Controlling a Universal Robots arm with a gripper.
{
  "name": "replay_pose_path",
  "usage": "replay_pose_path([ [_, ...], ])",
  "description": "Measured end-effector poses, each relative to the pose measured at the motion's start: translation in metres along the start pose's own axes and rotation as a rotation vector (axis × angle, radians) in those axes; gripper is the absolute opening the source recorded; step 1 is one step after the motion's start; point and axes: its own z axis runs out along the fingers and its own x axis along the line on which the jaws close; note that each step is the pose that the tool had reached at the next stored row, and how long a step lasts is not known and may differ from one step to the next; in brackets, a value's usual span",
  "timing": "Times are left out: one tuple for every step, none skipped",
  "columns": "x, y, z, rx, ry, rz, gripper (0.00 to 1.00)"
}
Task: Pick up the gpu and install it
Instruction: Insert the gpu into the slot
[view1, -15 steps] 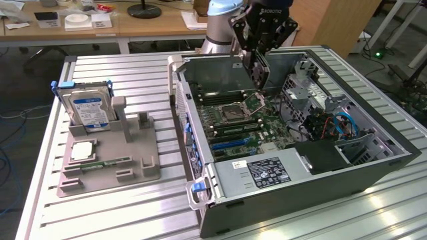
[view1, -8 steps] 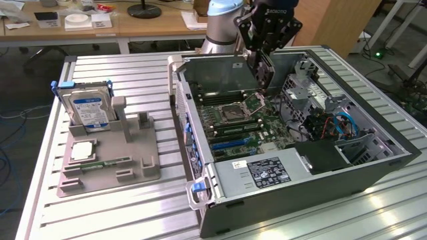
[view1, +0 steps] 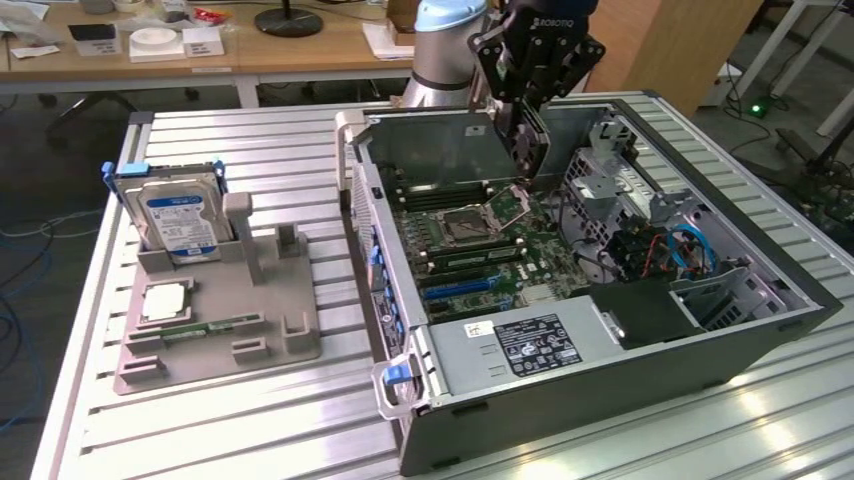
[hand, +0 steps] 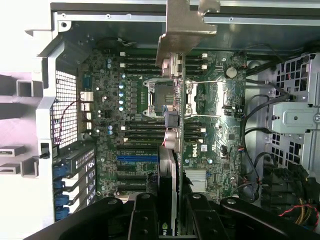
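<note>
You have the large grey metal computer case (view1: 601, 400) lying open on its side, so its green motherboard (hand: 220, 125) faces up for reach from above. Your black two-fingered gripper (hand: 170, 205) hangs over that board, clamped on the gpu (hand: 167, 170). It is a thin dark card pinched across its flat faces (likely to keep it steady), with a silvery bracket (hand: 185, 25) at its far end.

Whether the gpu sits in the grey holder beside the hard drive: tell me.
No, the gripper holds the gpu above the motherboard inside the open case.
</note>
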Motion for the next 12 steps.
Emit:
replay_pose_path([
  [0.0000, 0.0000, 0.0000, 0.0000, 0.0000, 0.000, 0.27],
  [0.0000, 0.0000, 0.0000, -0.0001, 0.0000, 0.000, 0.27],
  [0.0000, 0.0000, 0.0000, 0.0000, 0.0000, 0.000, 0.27],
  [0.0000, 0.0000, 0.0000, 0.0000, 0.0000, 0.000, 0.27],
  [0.0000, 0.0000, 0.0000, 0.0000, 0.0000, 0.000, 0.27],
  [0.0000, 0.0000, 0.0000, 0.0000, 0.0000, -0.002, 0.27],
  [0.0000, 0.0000, 0.0000, 0.0000, -0.0001, -0.009, 0.27],
  [0.0000, 0.0000, 0.0000, 0.0001, -0.0003, -0.021, 0.27],
  [0.0000, 0.0000, 0.0000, 0.0002, -0.0005, -0.035, 0.27],
  [-0.0001, 0.0000, 0.0000, 0.0004, -0.0007, -0.049, 0.27],
  [-0.0001, -0.0001, 0.0000, 0.0005, -0.0009, -0.063, 0.27],
  [-0.0001, -0.0001, 0.0000, 0.0006, -0.0011, -0.075, 0.27],
])
